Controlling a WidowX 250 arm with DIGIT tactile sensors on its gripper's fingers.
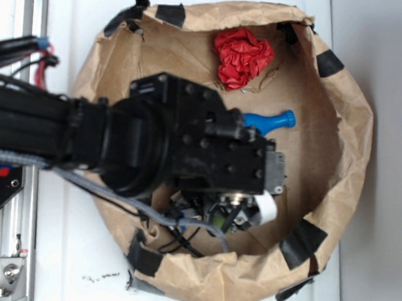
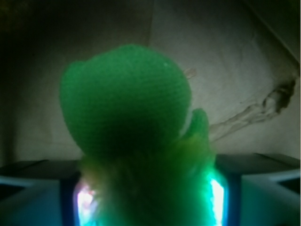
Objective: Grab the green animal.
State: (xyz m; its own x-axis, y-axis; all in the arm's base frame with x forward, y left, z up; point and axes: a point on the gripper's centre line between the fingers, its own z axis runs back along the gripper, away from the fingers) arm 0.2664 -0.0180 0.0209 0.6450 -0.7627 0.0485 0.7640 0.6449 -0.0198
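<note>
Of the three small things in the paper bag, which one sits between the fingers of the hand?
The green animal: the wrist view shows it filling the gap between the fingers. The red paper ball and the blue bottle lie apart from the hand.

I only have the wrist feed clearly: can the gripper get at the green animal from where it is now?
Probably yes: in the wrist view the green animal already sits between the gripper pads, nothing in between. The exterior view hides the toy under the arm, so firmness of hold is unclear.
</note>
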